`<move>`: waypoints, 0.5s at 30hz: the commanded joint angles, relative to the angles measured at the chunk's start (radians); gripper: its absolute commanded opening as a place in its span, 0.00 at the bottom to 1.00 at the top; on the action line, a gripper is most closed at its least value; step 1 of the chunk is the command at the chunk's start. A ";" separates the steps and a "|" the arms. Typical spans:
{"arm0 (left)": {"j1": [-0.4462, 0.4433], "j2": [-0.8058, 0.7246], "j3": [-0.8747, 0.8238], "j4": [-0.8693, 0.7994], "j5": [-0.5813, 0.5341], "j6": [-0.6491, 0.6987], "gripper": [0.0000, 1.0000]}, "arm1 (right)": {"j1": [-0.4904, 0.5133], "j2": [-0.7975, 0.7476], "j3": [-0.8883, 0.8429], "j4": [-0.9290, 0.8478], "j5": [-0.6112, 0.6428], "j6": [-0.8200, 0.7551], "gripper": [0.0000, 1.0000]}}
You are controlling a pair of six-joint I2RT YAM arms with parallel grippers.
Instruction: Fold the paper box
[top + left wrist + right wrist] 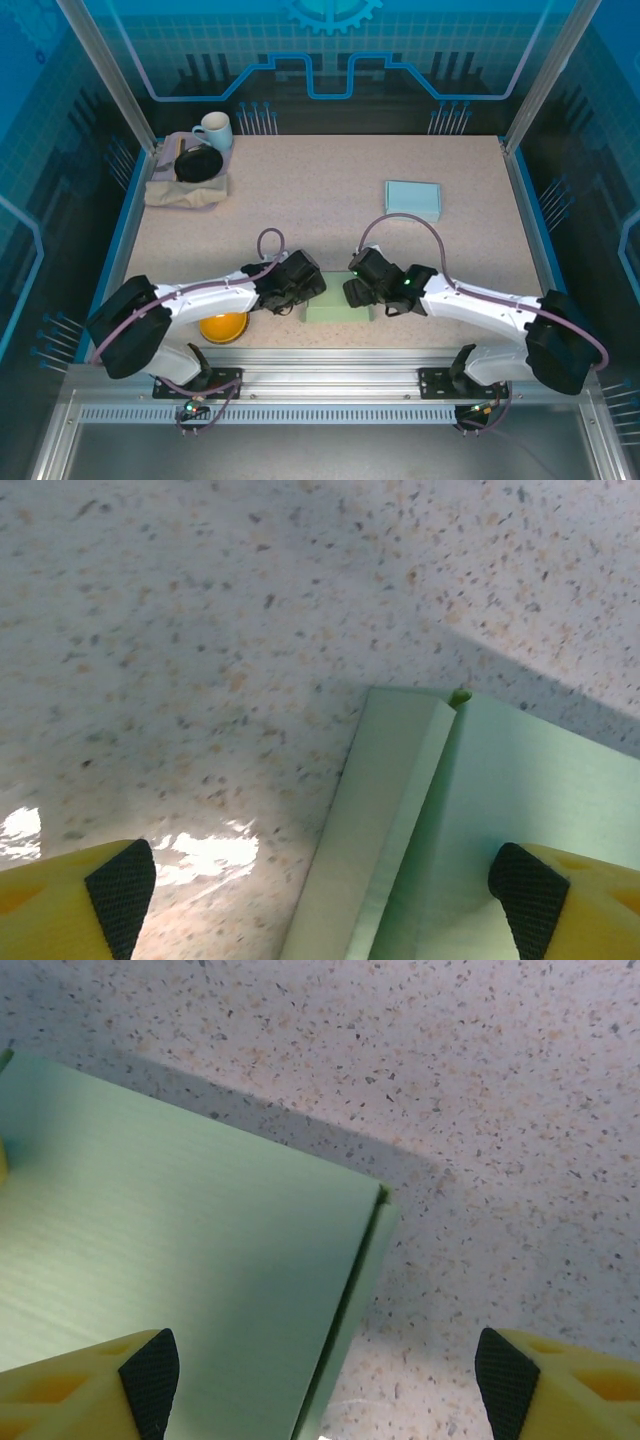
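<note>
A pale green paper box [338, 311] lies flat near the table's front edge, between both arms. My left gripper [300, 290] hovers over its left end. In the left wrist view the box [500, 800] has a side flap [375, 810] folded along its left edge, and my left gripper [320, 900] is open, straddling that edge. My right gripper [358, 288] is at the box's right end. In the right wrist view the box [180, 1260] shows a narrow flap [365, 1280] on its right edge, and my right gripper [325, 1380] stands open astride it.
A light blue folded box [413, 200] rests at the back right. A white mug [214, 131] and a black bowl [197, 163] sit on a beige cloth [185, 190] at the back left. An orange dish [223, 327] lies under the left arm.
</note>
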 commanded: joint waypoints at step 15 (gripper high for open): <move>0.128 0.187 0.278 -0.050 0.106 0.222 0.90 | -0.175 0.178 -0.006 0.234 -0.118 -0.072 0.80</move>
